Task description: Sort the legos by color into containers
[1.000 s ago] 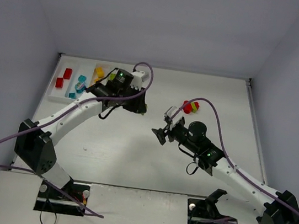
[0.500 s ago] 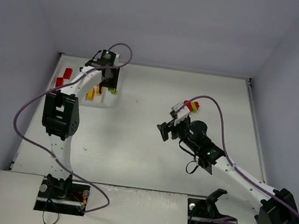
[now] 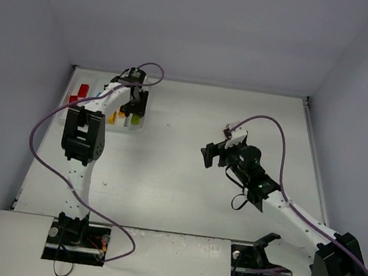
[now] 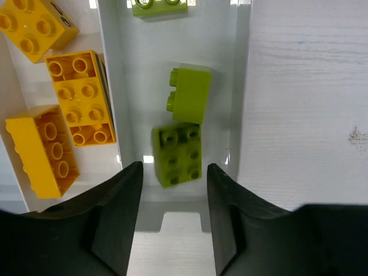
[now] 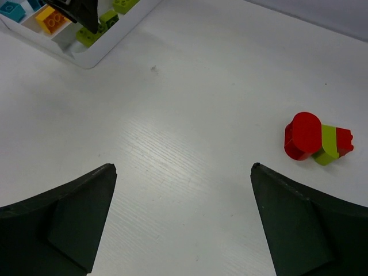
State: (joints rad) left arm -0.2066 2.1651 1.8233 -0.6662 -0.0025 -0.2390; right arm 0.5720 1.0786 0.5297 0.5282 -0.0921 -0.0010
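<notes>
Open tabletop (image 5: 190, 115) is seen between the right fingers (image 5: 69, 224), with a red-and-green clump (image 5: 316, 140) outside the gap to the right. The green slot (image 4: 221, 52) is crowded by three green bricks (image 4: 177, 155).

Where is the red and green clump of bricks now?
In the right wrist view, the red and green clump lies alone on the table at the right side, far from the white tray in the upper left corner.
</notes>
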